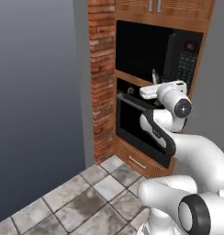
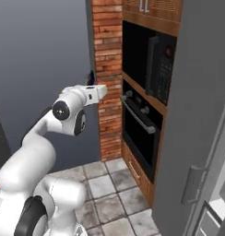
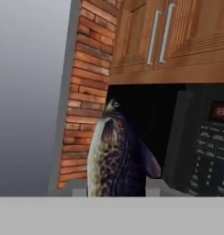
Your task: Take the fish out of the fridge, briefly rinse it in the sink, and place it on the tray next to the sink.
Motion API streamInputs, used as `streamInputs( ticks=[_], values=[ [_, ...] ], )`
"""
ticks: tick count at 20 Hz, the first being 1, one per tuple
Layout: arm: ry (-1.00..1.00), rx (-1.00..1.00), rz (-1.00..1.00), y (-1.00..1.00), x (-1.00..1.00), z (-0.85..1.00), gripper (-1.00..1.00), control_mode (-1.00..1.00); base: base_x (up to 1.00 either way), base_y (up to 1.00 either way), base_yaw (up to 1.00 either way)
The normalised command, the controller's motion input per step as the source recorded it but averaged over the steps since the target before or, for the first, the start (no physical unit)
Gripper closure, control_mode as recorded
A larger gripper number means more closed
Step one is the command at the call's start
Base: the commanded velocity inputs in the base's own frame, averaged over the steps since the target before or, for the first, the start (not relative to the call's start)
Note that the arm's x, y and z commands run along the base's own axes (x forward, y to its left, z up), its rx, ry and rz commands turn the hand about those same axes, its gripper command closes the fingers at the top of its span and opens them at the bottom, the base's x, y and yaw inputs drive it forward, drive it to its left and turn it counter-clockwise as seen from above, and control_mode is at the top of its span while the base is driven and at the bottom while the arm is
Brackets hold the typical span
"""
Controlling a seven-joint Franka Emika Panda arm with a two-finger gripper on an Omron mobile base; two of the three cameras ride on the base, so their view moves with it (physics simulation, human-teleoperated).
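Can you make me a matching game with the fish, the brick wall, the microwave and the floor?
Things:
1. fish
2. brick column
3. microwave
4. floor tiles

Descriptions:
A. black, sitting in the wood cabinet above the oven
B. grey and mottled, down below the arm
C. red-brown, standing left of the cabinet
D. dark and speckled, held up in the hand, head pointing away from it

Pairs: 1-D, 2-C, 3-A, 4-B

Floor (image 1: 77,202): grey stone tiles, mottled dark, dark grout; brick pillar (image 1: 102,82) and wood cabinetry (image 1: 132,158) standing on it.
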Motion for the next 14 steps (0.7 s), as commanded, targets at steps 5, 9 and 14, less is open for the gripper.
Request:
streamInputs(
  ticks=[5,9,14],
  values=[
    [0.00,0.00,0.00,0.00,0.00,0.00,1.00,1.00,-0.43,0.57,0.42],
    [0.00,0.00,0.00,0.00,0.00,0.00,1.00,1.00,-0.57,0.46,0.39],
    [0.00,0.00,0.00,0.00,0.00,0.00,1.00,1.00,-0.39,0.39,0.43]
  ],
)
